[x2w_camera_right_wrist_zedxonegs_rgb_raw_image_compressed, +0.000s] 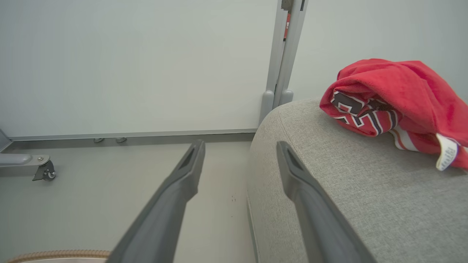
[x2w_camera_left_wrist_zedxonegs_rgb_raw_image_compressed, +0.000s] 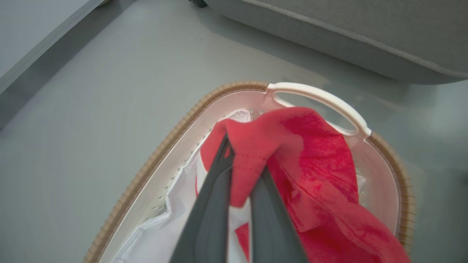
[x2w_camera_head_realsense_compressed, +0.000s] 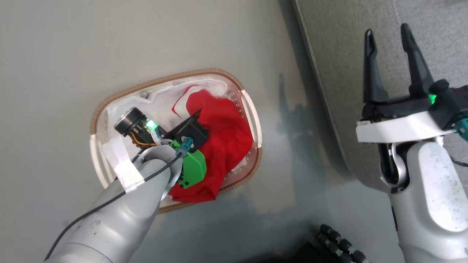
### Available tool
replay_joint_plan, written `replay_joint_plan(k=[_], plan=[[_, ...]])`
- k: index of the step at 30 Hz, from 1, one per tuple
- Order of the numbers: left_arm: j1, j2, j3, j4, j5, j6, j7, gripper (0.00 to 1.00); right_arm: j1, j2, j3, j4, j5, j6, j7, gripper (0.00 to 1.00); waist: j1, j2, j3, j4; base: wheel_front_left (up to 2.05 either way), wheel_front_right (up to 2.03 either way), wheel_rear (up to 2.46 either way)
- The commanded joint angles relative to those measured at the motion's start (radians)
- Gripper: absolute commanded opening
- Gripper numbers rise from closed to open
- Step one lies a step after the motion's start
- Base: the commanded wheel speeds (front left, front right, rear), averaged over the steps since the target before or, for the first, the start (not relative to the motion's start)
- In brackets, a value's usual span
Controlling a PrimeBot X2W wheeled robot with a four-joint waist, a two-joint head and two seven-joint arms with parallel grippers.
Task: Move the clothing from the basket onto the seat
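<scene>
red garment [x2w_camera_left_wrist_zedxonegs_rgb_raw_image_compressed: 318,157]: white-banded, crumpled, inside the basket [x2w_camera_left_wrist_zedxonegs_rgb_raw_image_compressed: 175,135]
jersey [x2w_camera_right_wrist_zedxonegs_rgb_raw_image_compressed: 387,98]: bunched on the seat [x2w_camera_right_wrist_zedxonegs_rgb_raw_image_compressed: 347,190], black-and-white numerals showing
left pincer [x2w_camera_left_wrist_zedxonegs_rgb_raw_image_compressed: 244,160]: pinching the red garment's fold
right pincer [x2w_camera_right_wrist_zedxonegs_rgb_raw_image_compressed: 239,153]: wide, empty

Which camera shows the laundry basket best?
The head view: the basket is seen from above, nearly its whole oval rim, with red clothing inside. The left wrist view shows one end and a handle close up; the right wrist view catches a strip of brown rim at its bottom left corner.
</scene>
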Motion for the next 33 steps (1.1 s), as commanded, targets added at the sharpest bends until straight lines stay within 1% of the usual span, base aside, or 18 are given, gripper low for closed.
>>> replay_joint_plan(k=[1, 9, 14, 19, 25, 29, 33], plan=[[0.02, 0.013, -0.004, -0.031, -0.001, -0.008, -0.004, 0.0, 0.028, -0.004, 0.002, 0.013, -0.01, -0.001, -0.002, 1.0, 0.0, 0.0, -0.127, 0.079, 0.0, 0.0, 0.0], [0.039, 0.081, -0.024, -0.182, -0.017, -0.029, -0.004, 0.0, 0.101, -0.005, 0.022, 0.076, -0.039, -0.001, -0.002, 1.0, 0.0, 0.0, -0.302, 0.119, 0.0, 0.0, 0.0], [0.039, 0.122, -0.035, -0.254, -0.036, -0.035, -0.003, 0.0, 0.158, -0.005, 0.035, 0.112, -0.045, -0.001, -0.002, 1.0, 0.0, 0.0, -0.411, 0.127, 0.0, 0.0, 0.0], [0.011, 0.157, -0.045, -0.332, -0.057, -0.037, 0.024, 0.0, 0.212, -0.004, 0.044, 0.138, -0.049, -0.001, -0.002, 1.0, 0.0, 0.0, -0.504, 0.13, 0.0, 0.0, 0.0], [-0.057, 0.203, -0.048, -0.435, -0.088, -0.038, 0.082, 0.0, 0.225, -0.005, 0.083, 0.156, -0.053, -0.001, -0.002, 1.0, 0.0, 0.0, -0.561, 0.125, 0.0, 0.0, 0.0], [-0.11, 0.218, -0.015, -0.496, -0.117, -0.038, 0.11, 0.0, 0.206, -0.004, 0.122, 0.163, -0.054, -0.001, -0.002, 1.0, 0.0, 0.0, -0.579, 0.121, 0.0, 0.0, 0.0], [-0.151, 0.23, 0.016, -0.542, -0.136, -0.026, 0.129, 0.0, 0.183, -0.004, 0.18, 0.176, -0.041, -0.001, -0.002, 1.0, 0.0, 0.0, -0.594, 0.119, 0.0, 0.0, 0.0]])
